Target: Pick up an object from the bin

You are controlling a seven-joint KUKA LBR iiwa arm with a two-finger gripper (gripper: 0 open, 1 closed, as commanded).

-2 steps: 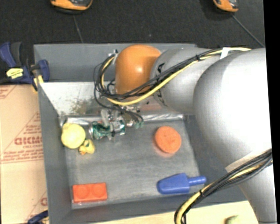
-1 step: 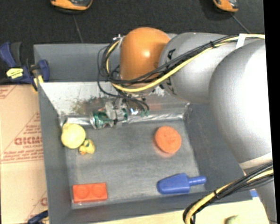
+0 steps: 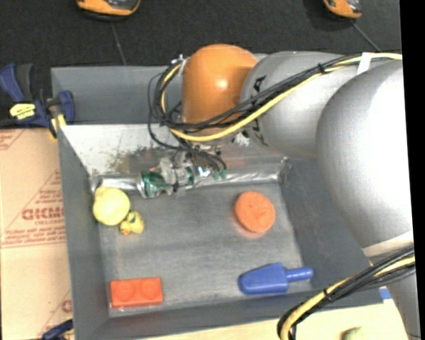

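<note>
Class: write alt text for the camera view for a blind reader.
The robot arm's gripper is at the far wall of the grey bin. Inside lie a yellow ball, small yellow duck, orange disc, red brick and blue scoop.

Bright colours on a plain grey bin.
Just to the view's left of the gripper, a crumpled thing is green and silver. Further left lie a pale yellow ball and a deeper yellow figure. Below and to the right is an orange disc. Well below are a red-orange brick and a blue scoop.
</note>
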